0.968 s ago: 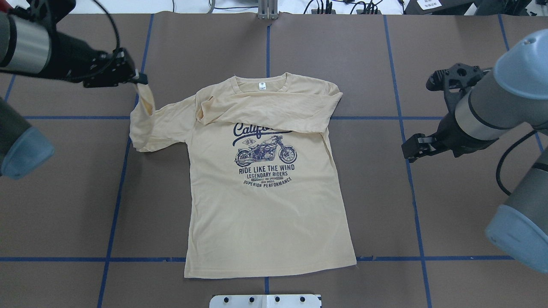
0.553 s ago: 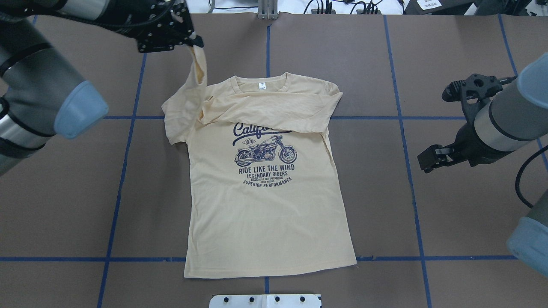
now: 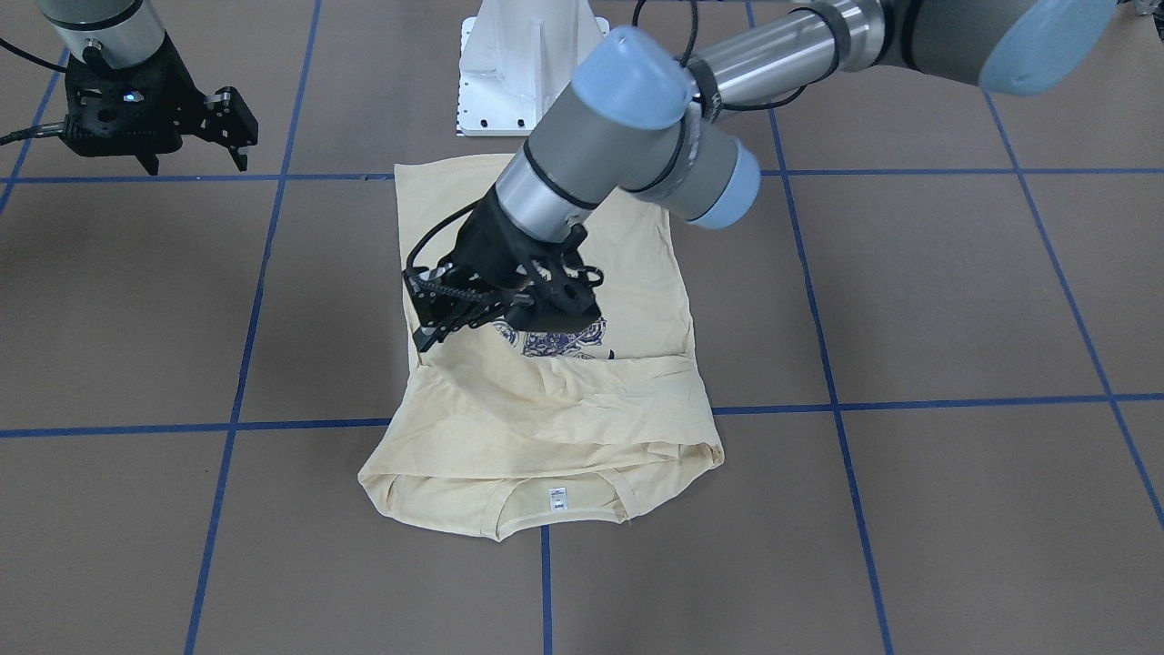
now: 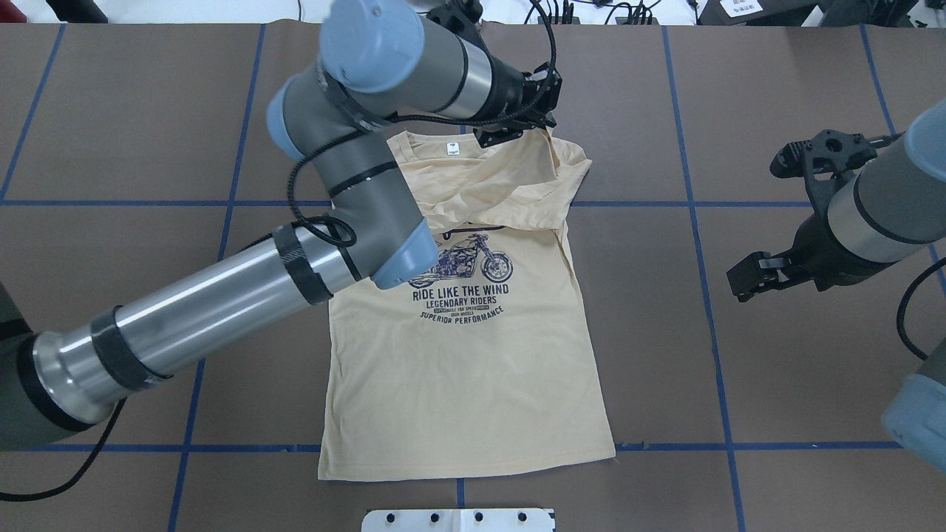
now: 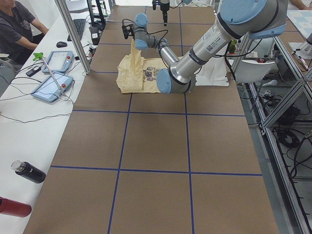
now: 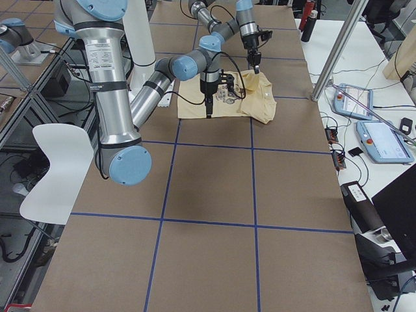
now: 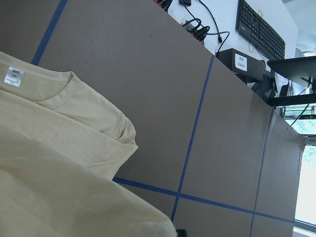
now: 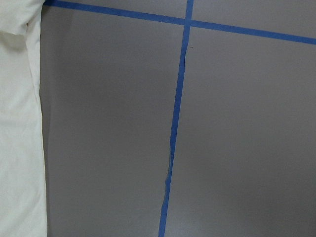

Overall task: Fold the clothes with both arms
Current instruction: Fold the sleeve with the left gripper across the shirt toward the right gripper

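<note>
Pale cream-yellow long-sleeved shirt [image 4: 465, 369] with a navy motorcycle print lies face up at the centre of the overhead frame, flat on the brown taped table [image 4: 776, 369], collar toward the top edge. One sleeve already lies folded across the chest. The left gripper [image 4: 545, 125], clenched on the second sleeve [image 4: 545, 151], holds its end lifted over the shirt's upper-right shoulder. The right gripper [image 4: 739, 284] hangs empty at mid-right, fingers apart, well clear of the cloth. By my judgement it is early: this sleeve must be laid down, and the body folds remain.
</note>
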Controlling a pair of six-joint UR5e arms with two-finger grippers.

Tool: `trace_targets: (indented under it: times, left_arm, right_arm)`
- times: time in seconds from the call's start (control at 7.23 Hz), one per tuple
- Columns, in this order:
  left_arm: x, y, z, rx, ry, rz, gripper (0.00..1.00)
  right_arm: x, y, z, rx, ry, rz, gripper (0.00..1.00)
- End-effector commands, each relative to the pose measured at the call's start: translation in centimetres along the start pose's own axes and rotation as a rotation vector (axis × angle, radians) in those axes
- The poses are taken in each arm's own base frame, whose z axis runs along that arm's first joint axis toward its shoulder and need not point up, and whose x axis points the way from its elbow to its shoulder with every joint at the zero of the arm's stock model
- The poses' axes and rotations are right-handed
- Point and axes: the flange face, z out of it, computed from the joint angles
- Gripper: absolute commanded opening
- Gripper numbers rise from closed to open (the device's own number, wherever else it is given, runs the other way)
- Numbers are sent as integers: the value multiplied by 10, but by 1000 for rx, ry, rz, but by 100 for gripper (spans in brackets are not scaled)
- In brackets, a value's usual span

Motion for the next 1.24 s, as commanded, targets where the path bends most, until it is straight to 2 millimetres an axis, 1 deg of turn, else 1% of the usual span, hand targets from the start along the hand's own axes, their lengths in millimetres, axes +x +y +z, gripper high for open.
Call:
trace_targets:
  times: [0.0, 0.14, 0.28, 0.41, 0.55, 0.69, 0.83, 0.97, 1.11]
  left_arm:
    - [-24, 16, 42, 11, 5, 1, 0]
    - [-24, 19, 43, 7, 10, 17, 70]
    - [-20, 24, 40, -1, 26, 35, 100]
    - [-16, 26, 34, -5, 44, 42, 100]
    - [-16, 31, 16, -13, 83, 52, 100]
    - [-26, 32, 0, -21, 92, 60, 100]
    - [-50, 26, -17, -13, 85, 59, 100]
    - [-67, 19, -39, -8, 41, 71, 100]
    - [-67, 16, -68, -13, -18, 74, 100]
  right_arm:
    - [-1, -4, 1, 1, 1, 3, 100]
    - [0, -5, 1, 1, 3, 7, 100]
    - [0, -6, 1, 4, 1, 8, 100]
    - [-3, -7, -1, 8, -3, 7, 100]
    - [-4, -6, -2, 1, -11, 8, 100]
    - [-5, -5, -2, -4, -18, 7, 100]
    - [-9, -7, -5, 2, -25, 8, 100]
    - [-19, -10, -12, 15, -43, 0, 100]
    - [-33, -10, -18, 10, -75, 17, 100]
